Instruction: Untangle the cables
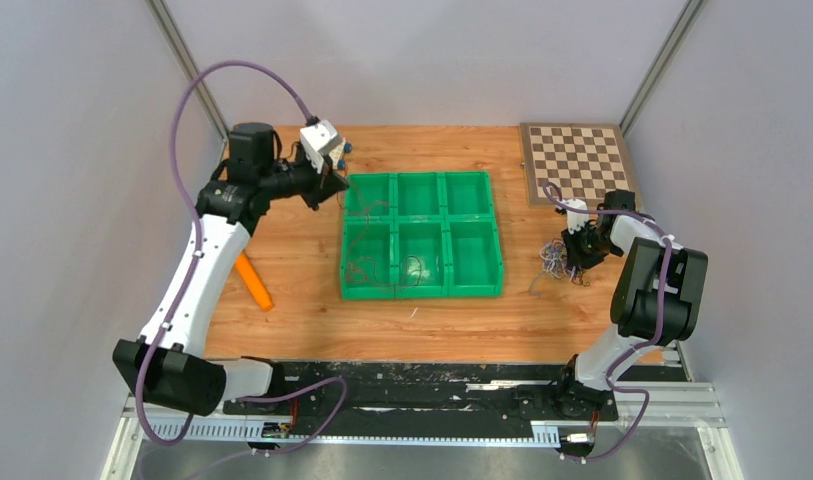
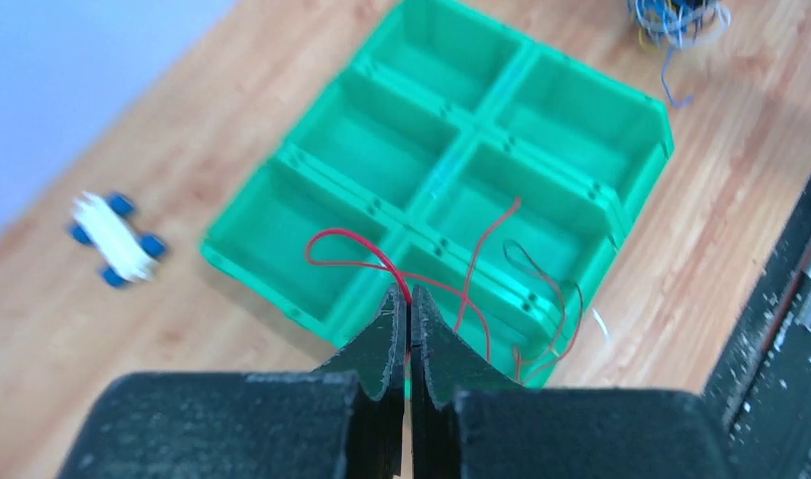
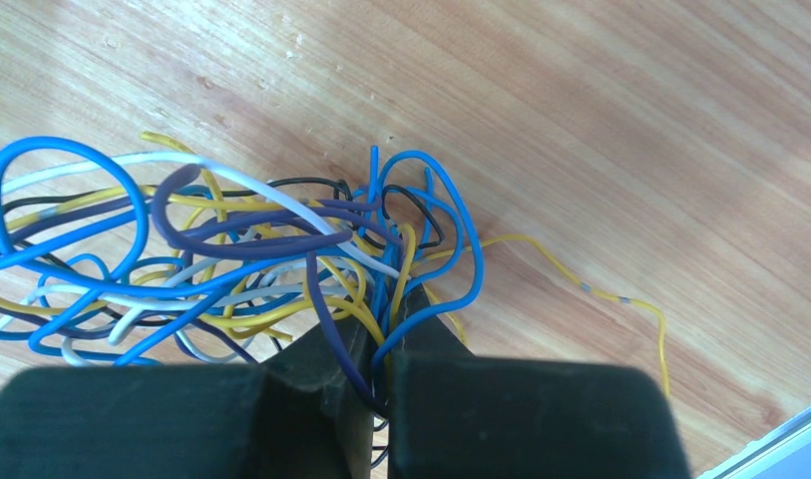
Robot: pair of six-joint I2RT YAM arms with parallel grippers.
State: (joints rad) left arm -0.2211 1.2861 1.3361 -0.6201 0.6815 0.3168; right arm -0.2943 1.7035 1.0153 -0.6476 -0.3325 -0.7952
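Observation:
My left gripper (image 1: 334,182) hovers over the far left corner of the green six-compartment tray (image 1: 498,250). In the left wrist view it (image 2: 409,299) is shut on a thin red cable (image 2: 346,238) that loops down over the tray (image 2: 243,271). More red and dark cables (image 2: 553,294) lie in the near compartments (image 1: 367,266). My right gripper (image 1: 574,255) sits low on the table right of the tray, at a tangle of blue, yellow, white, black and dark purple cables (image 1: 554,257). In the right wrist view it (image 3: 386,304) is shut on several strands of that tangle (image 3: 231,249).
A chessboard (image 1: 575,160) lies at the back right. An orange stick (image 1: 253,281) lies left of the tray, under the left arm. A small white toy car with blue wheels (image 2: 117,239) sits on the wood beyond the tray. A loose yellow cable end (image 3: 620,299) trails off the tangle.

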